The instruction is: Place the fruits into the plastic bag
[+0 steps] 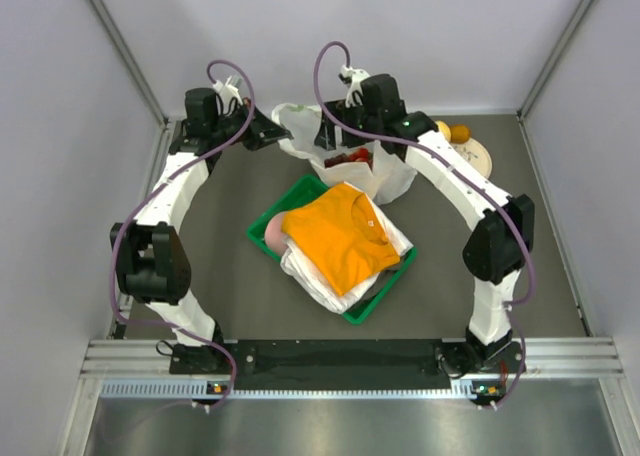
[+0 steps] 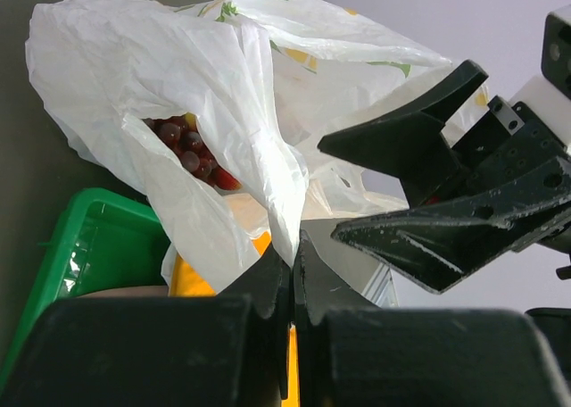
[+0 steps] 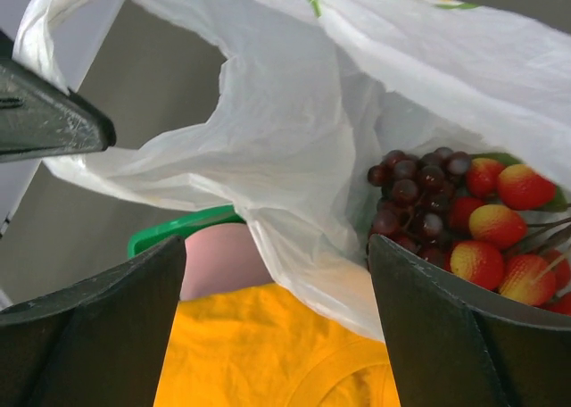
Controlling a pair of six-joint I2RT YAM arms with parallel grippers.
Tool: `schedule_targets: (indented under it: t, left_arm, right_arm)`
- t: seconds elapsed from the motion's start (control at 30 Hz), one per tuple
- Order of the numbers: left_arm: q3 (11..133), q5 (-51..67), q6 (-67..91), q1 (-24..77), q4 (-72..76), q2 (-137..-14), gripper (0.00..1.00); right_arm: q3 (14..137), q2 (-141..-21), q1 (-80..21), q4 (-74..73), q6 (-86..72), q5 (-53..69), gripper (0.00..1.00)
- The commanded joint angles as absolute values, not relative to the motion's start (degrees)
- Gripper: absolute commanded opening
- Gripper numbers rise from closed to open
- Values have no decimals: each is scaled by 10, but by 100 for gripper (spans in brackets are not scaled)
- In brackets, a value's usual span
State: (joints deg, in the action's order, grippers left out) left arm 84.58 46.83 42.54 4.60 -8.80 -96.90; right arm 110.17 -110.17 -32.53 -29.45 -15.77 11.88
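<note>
The white plastic bag (image 1: 385, 171) stands at the back of the table, mouth open. My left gripper (image 2: 294, 246) is shut on a fold of the bag's film (image 2: 178, 86) and holds it up. My right gripper (image 3: 277, 246) is open and empty, at the bag's mouth (image 3: 294, 139). Inside the bag lie the dark grape bunch (image 3: 415, 193) and several red strawberries (image 3: 495, 220); the grapes also show in the left wrist view (image 2: 183, 148). The yellow pear (image 1: 443, 129) and the small orange (image 1: 459, 133) sit on the pale plate (image 1: 480, 159) to the right of the bag.
A green tray (image 1: 385, 291) with folded orange (image 1: 340, 236) and white clothes and a pink rounded item (image 1: 275, 233) stands just in front of the bag. The tray rim (image 3: 178, 228) and orange cloth (image 3: 268, 353) lie under my right gripper.
</note>
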Motion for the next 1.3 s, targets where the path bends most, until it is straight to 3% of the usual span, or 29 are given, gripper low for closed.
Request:
schedule_targets:
  t: [0.0, 0.33, 0.77, 1.27]
  left_arm:
    - [852, 469, 427, 50, -58, -946, 0]
    - [852, 470, 426, 53, -59, -947, 0]
    - [848, 467, 419, 52, -64, -943, 0]
    - [840, 448, 403, 53, -80, -928, 0]
  right_arm:
    - [1093, -1041, -346, -247, -152, 157, 82]
    - [1120, -992, -368, -192, -120, 86, 84]
    - [1164, -969, -364, -191, -47, -128, 87]
    - [1174, -989, -177, -300, -185, -59, 87]
